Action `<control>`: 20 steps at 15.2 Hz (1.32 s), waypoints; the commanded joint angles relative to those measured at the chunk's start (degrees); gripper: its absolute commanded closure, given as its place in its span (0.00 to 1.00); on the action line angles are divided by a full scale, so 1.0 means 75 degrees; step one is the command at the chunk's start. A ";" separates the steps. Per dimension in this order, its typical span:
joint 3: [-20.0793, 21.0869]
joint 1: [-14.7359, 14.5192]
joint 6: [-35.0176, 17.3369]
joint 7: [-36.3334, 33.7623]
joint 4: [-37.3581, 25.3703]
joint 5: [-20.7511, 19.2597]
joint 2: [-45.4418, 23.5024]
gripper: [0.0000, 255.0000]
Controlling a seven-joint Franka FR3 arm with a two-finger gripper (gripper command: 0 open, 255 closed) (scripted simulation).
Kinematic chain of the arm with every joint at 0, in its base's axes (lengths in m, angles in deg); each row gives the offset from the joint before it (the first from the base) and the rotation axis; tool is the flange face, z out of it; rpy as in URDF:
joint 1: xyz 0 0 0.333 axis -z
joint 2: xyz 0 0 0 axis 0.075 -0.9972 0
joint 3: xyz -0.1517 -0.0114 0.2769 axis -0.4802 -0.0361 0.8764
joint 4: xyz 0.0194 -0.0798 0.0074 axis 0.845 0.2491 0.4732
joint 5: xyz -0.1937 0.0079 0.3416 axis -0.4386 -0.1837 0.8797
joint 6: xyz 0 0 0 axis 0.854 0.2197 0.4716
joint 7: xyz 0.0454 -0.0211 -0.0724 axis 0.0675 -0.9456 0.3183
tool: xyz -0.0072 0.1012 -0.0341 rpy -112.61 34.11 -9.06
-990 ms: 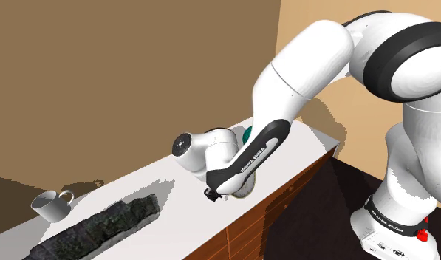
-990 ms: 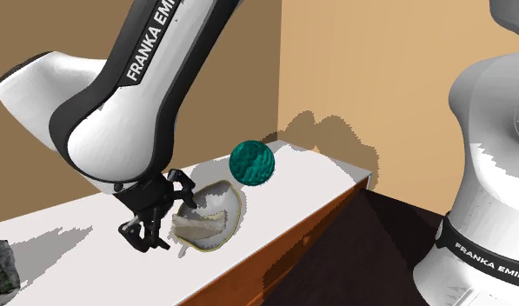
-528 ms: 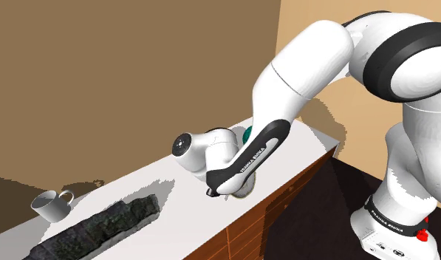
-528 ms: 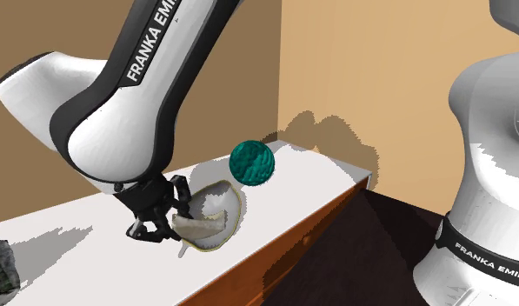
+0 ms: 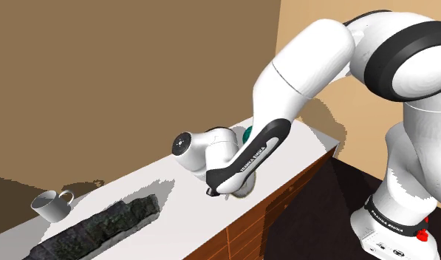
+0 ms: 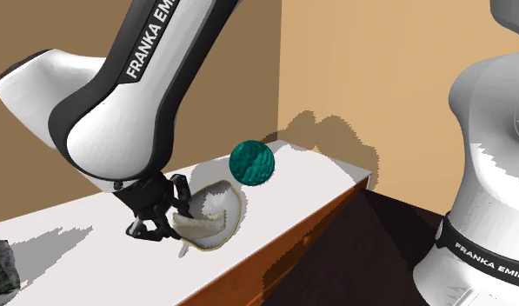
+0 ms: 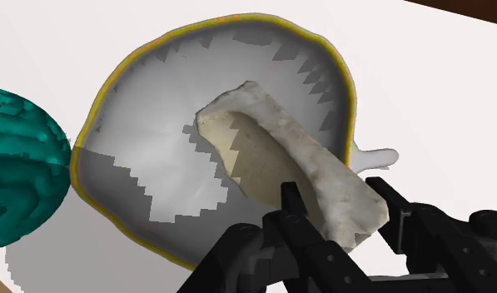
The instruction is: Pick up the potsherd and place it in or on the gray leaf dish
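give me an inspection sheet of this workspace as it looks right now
surface: white counter with a brown wooden front
job's things: pale curved potsherd lies in the grey, yellow-rimmed leaf dish
clutter: teal ball beside the dish; mug; dark rough slab
hand: hand low at the potsherd's near end; whether it grips cannot be told
cables: nothing seen
surroundings: brown and tan walls, dark floor
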State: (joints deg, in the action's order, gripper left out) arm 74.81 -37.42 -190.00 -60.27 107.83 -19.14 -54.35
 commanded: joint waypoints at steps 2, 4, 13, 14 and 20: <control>0.0010 -0.0005 0.0185 0.0060 0.0007 0.0029 0.0197 1.00; 0.0016 -0.0007 0.0338 0.0112 0.0000 0.0052 0.0349 1.00; 0.0041 -0.0025 0.1050 0.0346 -0.0102 0.0149 0.0986 1.00; 0.0043 -0.0027 0.1131 0.0372 -0.0122 0.0159 0.1051 1.00; 0.0056 -0.0043 0.1631 0.0526 -0.0274 0.0215 0.1418 1.00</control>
State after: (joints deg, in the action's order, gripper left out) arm 75.20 -37.72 -178.36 -56.48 105.99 -17.60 -44.10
